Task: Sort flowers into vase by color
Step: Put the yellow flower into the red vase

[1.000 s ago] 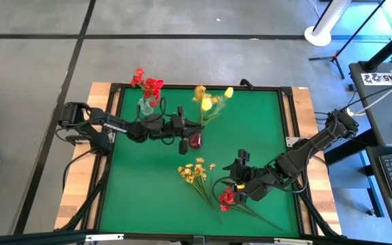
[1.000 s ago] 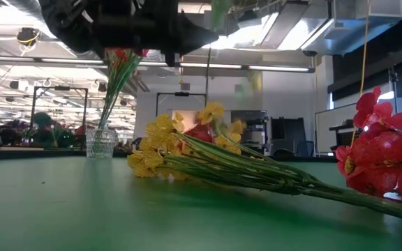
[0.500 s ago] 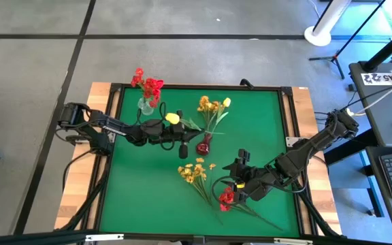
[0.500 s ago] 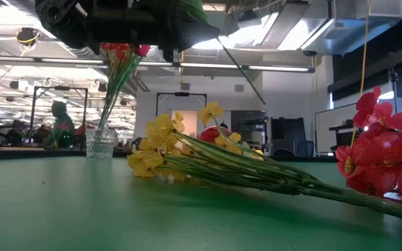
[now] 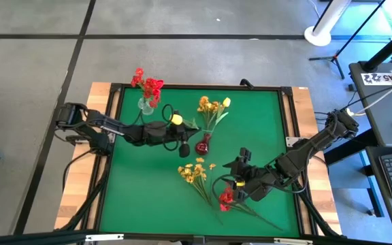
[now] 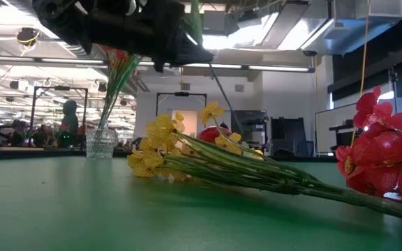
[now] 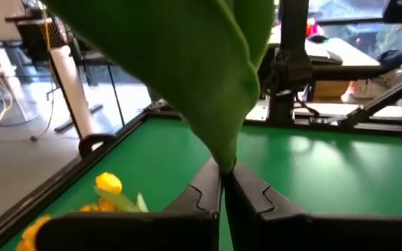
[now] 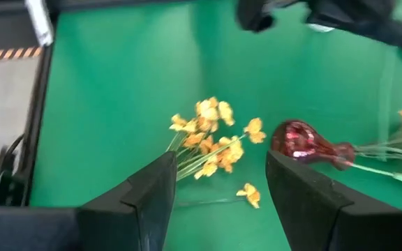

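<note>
- A green mat (image 5: 257,129) covers the table inside a black frame, with bare wood strips (image 5: 101,122) at the sides; grey floor lies all round in the high view.
- The low view looks across the mat into a wide hall with ceiling lights, where a person (image 6: 69,115) stands far off.
- Left of the red vase (image 5: 202,145), a clear vase (image 5: 145,105) at the mat's far edge holds red flowers (image 5: 148,85), stems upright.
- The left gripper (image 5: 180,129) hangs between the clear vase and the red vase, clenched on a yellow tulip (image 5: 176,119); its green leaf (image 7: 208,77) fills the left wrist view, pinched at the fingertips.
- The red vase lies on its side, a yellow bunch (image 5: 211,107) at its mouth, pointing to the far edge.
- Near of the red vase a yellow spray (image 5: 194,171) lies flat, blossoms toward it, stems running to the near right.
- The right gripper (image 5: 239,178) hovers right of that spray, fingers apart and empty, beside a red spray (image 5: 226,198) lying flat.
</note>
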You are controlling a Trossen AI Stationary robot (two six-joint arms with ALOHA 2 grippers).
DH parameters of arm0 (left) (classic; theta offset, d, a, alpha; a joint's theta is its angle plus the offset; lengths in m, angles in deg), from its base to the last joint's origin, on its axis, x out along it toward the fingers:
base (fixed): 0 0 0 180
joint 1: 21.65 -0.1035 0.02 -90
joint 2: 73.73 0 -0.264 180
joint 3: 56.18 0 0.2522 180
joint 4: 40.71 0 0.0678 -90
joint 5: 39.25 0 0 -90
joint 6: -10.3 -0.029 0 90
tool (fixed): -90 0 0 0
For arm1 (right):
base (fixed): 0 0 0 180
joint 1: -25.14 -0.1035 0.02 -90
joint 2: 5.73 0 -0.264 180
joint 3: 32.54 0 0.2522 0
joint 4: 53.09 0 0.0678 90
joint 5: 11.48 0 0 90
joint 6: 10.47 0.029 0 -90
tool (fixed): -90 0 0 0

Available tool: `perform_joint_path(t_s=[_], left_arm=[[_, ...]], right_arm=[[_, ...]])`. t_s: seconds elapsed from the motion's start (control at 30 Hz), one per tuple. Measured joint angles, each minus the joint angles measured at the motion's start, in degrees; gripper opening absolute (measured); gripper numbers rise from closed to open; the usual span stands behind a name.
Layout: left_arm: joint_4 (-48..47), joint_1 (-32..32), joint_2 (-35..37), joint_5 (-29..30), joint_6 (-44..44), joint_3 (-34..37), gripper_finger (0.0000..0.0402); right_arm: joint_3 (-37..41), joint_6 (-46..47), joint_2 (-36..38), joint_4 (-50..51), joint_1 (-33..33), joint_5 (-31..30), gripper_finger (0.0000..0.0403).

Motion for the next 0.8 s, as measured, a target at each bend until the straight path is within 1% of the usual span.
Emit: perform_joint_path(t_s=[0.1,0.2,0.3,0.4,0.53,0.7,0.8], left_arm=[[-7.46,1.05,3.72,1.16,2.00,0.02,0.0002],[-14.80,2.28,9.13,1.93,4.45,0.02,0.0002],[-22.36,3.74,15.60,2.06,7.24,0.00,0.0002],[-29.87,5.34,22.00,2.04,9.97,0.00,0.0002],[-38.90,7.69,29.35,1.83,14.75,-0.10,0.0002],[-52.78,10.77,36.07,-2.47,23.57,-0.09,0.0002],[-59.75,13.27,37.56,-6.37,29.86,-0.09,0.0002]], right_arm=[[0.00,4.29,0.00,0.70,0.71,-3.27,0.0220],[0.02,10.79,0.00,3.01,3.38,-3.19,0.0220],[0.04,13.25,-0.56,4.92,7.39,-1.61,0.0220],[0.05,13.19,-2.18,5.30,11.96,2.78,0.0220],[0.04,9.29,-5.41,4.13,17.92,11.35,0.0220],[0.04,7.01,-8.33,3.75,21.89,17.89,0.0220],[0.04,6.36,-8.56,3.78,22.23,19.02,0.0220]])
